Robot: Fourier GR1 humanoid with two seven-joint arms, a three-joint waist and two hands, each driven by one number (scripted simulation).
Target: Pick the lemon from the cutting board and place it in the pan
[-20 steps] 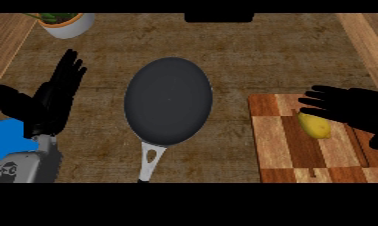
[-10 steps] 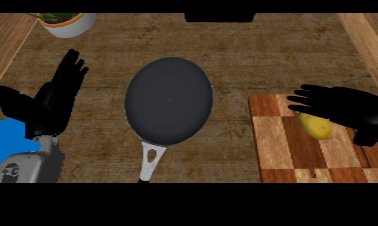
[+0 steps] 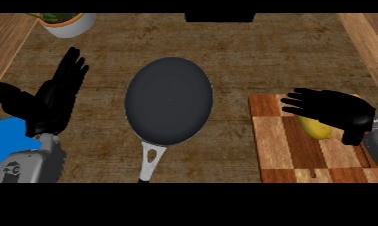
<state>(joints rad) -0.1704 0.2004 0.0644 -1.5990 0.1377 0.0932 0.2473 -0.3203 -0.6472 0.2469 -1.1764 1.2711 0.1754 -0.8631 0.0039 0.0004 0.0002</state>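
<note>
My right hand is hovering over the near-right corner of the worktop, its fingers spreading leftward and curving slightly downward, holding nothing. The lemon is lying on the cutting board directly beneath my palm, just showing below it, so my fingers are arching over its upper end; whether they are touching it I cannot tell. A second ago this hand was sitting higher and farther right with the fingers fanned flatter, and the lemon was more exposed; now the hand is lower and farther left, covering more of the fruit, while the lemon itself is lying where it was. My left hand is resting open at the left edge, fingers straight and pointing up, and it is standing just where it stood before. Counting outward: one lemon, one cutting board, one dark oval pan with a pale handle pointing toward me, well apart from the board toward the middle of the worktop, and one white pot with green leaves at the far-left corner. The pan is holding nothing and is keeping its earlier place.
</note>
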